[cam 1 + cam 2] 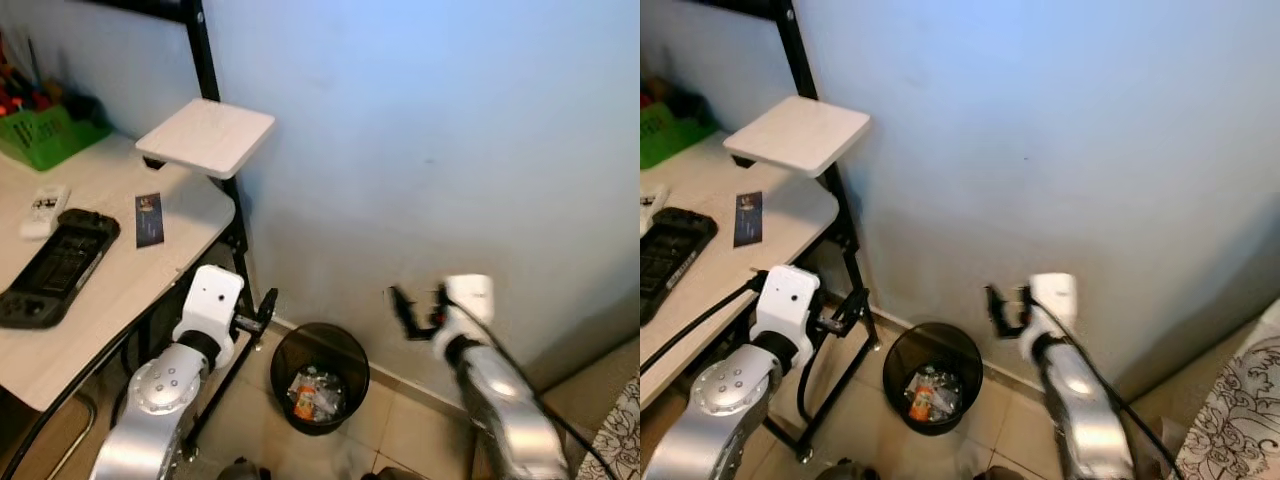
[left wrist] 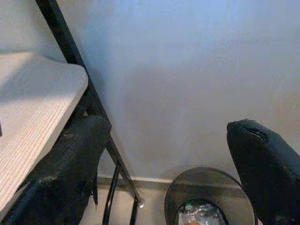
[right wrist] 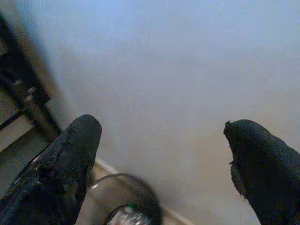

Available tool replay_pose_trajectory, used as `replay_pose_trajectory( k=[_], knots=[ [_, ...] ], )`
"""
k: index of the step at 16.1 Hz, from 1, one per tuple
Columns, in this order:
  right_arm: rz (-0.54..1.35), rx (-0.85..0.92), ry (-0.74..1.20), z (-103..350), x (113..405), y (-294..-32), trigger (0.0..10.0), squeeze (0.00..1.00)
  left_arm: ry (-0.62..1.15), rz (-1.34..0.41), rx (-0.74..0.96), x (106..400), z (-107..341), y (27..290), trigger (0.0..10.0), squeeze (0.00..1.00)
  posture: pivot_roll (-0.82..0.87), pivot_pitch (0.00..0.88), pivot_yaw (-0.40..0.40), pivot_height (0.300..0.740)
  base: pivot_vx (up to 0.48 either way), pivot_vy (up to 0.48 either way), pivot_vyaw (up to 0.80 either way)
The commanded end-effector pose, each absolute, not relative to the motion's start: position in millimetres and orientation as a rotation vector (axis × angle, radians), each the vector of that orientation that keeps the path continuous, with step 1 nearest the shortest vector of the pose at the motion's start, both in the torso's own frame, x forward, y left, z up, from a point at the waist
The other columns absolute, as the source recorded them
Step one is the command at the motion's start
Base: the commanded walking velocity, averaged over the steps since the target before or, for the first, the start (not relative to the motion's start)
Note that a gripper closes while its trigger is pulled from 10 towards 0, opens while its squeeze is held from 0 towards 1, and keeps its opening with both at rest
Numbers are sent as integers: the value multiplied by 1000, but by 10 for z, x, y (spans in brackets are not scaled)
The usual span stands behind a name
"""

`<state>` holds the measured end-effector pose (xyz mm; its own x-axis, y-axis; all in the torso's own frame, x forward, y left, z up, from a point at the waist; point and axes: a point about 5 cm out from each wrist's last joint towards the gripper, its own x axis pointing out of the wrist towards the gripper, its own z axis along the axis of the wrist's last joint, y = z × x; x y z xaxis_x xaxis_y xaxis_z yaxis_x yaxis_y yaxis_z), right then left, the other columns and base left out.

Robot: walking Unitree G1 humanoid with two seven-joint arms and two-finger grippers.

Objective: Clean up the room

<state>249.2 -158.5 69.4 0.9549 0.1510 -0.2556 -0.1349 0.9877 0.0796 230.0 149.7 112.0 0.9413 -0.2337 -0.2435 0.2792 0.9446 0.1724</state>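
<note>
Both arms are of silver metal with rounded joints. Each wrist carries a white box-shaped housing, and a black cable runs along the right arm. The left gripper and right gripper have black fingers.

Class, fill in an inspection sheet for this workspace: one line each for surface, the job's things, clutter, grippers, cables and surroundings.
Surface: pale desk on a black frame, with a small raised shelf.
Job's things: black bin on the tiled floor by the wall, holding wrappers.
Clutter: green basket, white remote, black handheld console and a dark card on the desk.
Grippers: left gripper beside the desk leg, fingers apart, empty; right gripper above and to the right of the bin, fingers apart, empty.
Cables: black cable along the left arm.
Surroundings: plain blue wall.
</note>
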Motion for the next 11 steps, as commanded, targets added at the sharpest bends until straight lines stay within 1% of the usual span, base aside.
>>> replay_pose_trajectory(
  k=[1,5,8,11],
  knots=[
    [114,70,255,761,2445,-1649,10000,0,200,-238,190,2297,1195,1500,10000,0,5,0,28,740,0,0,0],
    [76,65,269,818,2322,-1735,10000,0,212,-225,162,2275,1197,1500,10000,0,5,0,28,740,0,0,0],
    [61,60,257,900,2228,-1711,10000,0,215,-196,148,2263,1192,1533,10000,0,7,0,23,740,-261,0,0],
    [62,57,276,909,2209,-1683,10000,0,218,-198,151,2261,1196,1534,10000,0,10,0,19,740,-274,0,0]
  ],
)
